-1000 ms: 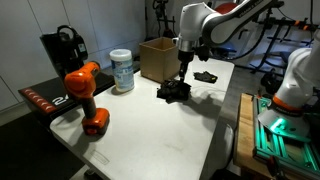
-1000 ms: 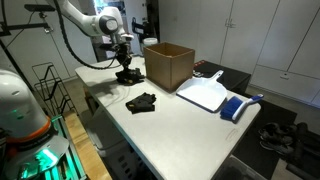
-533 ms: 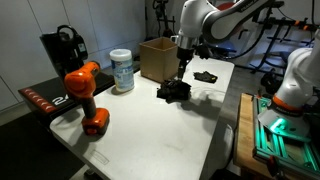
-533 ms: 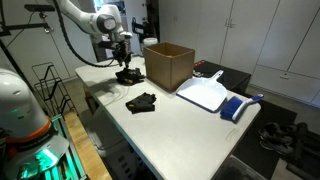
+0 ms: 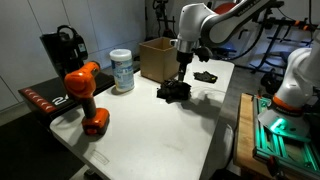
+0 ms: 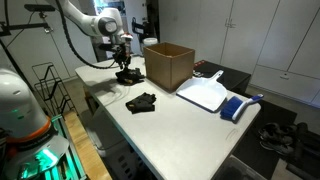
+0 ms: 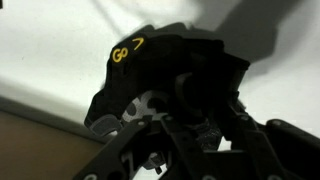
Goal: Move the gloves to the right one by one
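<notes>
Two black gloves lie on the white table (image 5: 150, 130). One glove (image 5: 174, 92) sits directly under my gripper (image 5: 181, 76); it also shows in an exterior view (image 6: 128, 76) below the gripper (image 6: 124, 66). In the wrist view this glove (image 7: 150, 55), marked with yellow lettering, fills the frame, and its fabric is between my half-open fingers (image 7: 195, 112). The gripper is about half open over it, and the glove rests on the tabletop. The second glove (image 5: 205, 76) lies apart on the table, and it is also visible in an exterior view (image 6: 141, 102).
An open cardboard box (image 5: 157, 57) (image 6: 168, 65) stands close beside the gripper. An orange drill (image 5: 85, 95), a wipes canister (image 5: 122, 70) and a black machine (image 5: 62, 48) are on one side. A white dustpan (image 6: 205, 95) and a blue object (image 6: 234, 107) lie beyond the box.
</notes>
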Robot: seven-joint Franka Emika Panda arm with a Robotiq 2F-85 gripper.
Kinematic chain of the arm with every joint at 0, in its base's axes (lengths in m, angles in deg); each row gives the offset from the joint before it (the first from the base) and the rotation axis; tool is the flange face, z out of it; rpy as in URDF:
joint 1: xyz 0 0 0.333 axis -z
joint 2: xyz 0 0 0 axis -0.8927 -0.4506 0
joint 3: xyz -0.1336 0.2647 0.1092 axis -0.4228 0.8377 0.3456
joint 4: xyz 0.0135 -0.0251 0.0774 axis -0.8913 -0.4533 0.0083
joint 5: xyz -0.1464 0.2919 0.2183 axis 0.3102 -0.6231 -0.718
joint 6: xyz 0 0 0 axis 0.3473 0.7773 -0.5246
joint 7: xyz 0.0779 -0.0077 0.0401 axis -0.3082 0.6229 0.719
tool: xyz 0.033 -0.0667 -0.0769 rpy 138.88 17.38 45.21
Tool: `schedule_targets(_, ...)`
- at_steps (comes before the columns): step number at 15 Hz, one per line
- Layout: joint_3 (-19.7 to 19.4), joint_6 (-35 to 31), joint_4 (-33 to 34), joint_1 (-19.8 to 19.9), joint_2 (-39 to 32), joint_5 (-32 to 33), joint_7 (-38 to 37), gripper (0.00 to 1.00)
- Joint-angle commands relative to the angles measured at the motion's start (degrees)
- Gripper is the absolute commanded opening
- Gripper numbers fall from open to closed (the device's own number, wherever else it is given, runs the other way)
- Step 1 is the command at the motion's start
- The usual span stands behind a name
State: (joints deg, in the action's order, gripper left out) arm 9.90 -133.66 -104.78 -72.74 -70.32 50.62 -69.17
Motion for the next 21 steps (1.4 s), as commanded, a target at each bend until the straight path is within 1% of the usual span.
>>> schedule_targets(1,-0.19,-0.39,0.13,-0.17,-0.69,0.69,0.67,0.13)
schedule_targets(3,-0.29,0.10,0.19,-0.08,-0.80,1.04,0.29,0.01)
schedule_targets(6,-0.57,1.02,0.11,0.16,0.14,-0.04,0.53,0.00)
schedule_targets(7,-0.71,1.40,-0.26,0.29,1.41,-0.34,0.60,0.01)
schedule_targets(10,-1.43,1.75,-2.84,0.83,8.18,-3.52,3.90,0.01)
schedule_targets(12,-2.99,3.44,-4.18,1.39,12.82,-7.13,7.15,0.01)
schedule_targets(13,-4.15,5.44,-4.68,1.97,14.93,-7.97,6.89,0.01)
schedule_targets(15,-5.98,8.53,-6.09,4.13,18.68,-5.50,3.73,0.01)
schedule_targets(17,-7.85,11.10,-7.03,7.13,21.57,-2.59,1.63,0.01)
schedule_targets(20,-9.47,12.04,-8.80,11.87,24.24,3.28,-1.25,0.01)
schedule_targets(21,-10.09,13.63,-8.52,12.92,24.48,4.43,-1.15,0.01)
